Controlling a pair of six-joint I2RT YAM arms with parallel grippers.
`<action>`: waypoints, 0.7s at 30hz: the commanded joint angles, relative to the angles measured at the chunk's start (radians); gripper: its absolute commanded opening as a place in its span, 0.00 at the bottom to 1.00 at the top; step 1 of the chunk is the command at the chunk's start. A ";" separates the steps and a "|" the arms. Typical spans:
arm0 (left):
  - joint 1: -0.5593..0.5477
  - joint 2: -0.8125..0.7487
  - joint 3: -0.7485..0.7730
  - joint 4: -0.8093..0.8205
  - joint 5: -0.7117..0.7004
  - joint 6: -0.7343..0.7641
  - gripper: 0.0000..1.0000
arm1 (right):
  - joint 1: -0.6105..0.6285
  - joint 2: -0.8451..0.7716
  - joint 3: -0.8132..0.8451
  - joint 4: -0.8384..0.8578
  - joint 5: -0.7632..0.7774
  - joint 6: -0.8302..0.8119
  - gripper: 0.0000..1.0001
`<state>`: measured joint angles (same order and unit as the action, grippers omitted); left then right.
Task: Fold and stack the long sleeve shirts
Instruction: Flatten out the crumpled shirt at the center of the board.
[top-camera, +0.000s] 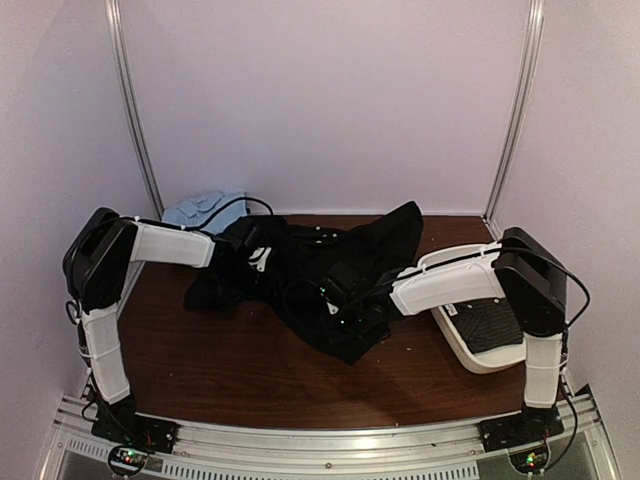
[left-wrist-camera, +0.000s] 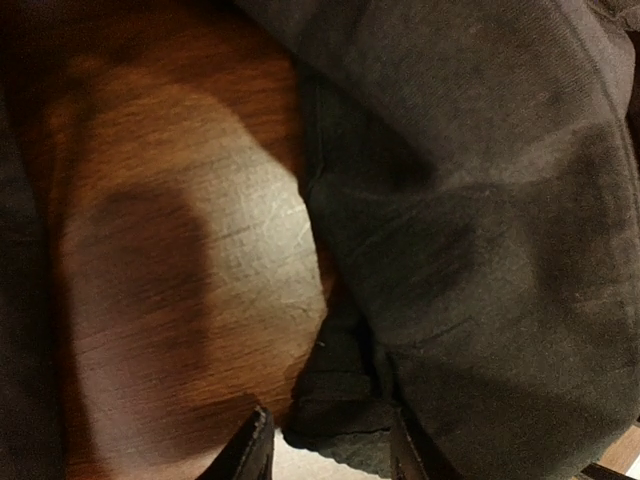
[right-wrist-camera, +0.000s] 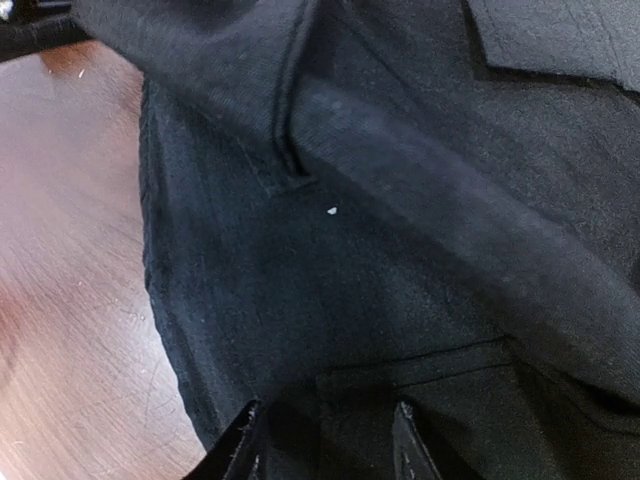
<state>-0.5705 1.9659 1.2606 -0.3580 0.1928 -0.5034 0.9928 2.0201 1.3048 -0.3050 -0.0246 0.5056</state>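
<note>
A black long sleeve shirt (top-camera: 330, 270) lies crumpled across the middle of the brown table. My left gripper (top-camera: 257, 258) is at its left part. In the left wrist view that gripper (left-wrist-camera: 328, 452) is closing on a bunched fold of the dark cloth (left-wrist-camera: 480, 230), just above the wood. My right gripper (top-camera: 340, 300) is at the shirt's near middle. In the right wrist view it (right-wrist-camera: 325, 448) is part open on the black cloth (right-wrist-camera: 330, 300), with a seam and hem running between the fingers. A dark folded cloth (top-camera: 488, 325) lies in the white tray.
The white tray (top-camera: 452, 335) stands at the right edge under my right arm. A pale blue cloth (top-camera: 205, 210) lies at the back left corner. Bare wood (top-camera: 230, 360) runs along the near side. Pale walls close in the back and sides.
</note>
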 joint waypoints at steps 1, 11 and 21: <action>-0.001 0.039 0.013 0.042 0.027 0.007 0.39 | 0.006 0.000 -0.042 0.006 0.014 0.023 0.43; -0.021 0.018 -0.036 -0.004 0.021 -0.034 0.01 | 0.005 -0.014 -0.041 -0.008 0.055 0.024 0.38; -0.095 -0.199 -0.247 -0.077 0.014 -0.118 0.00 | 0.006 -0.160 -0.145 -0.018 0.063 0.041 0.24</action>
<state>-0.6178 1.8549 1.0855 -0.3733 0.2058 -0.5705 0.9928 1.9388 1.2003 -0.3004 0.0170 0.5308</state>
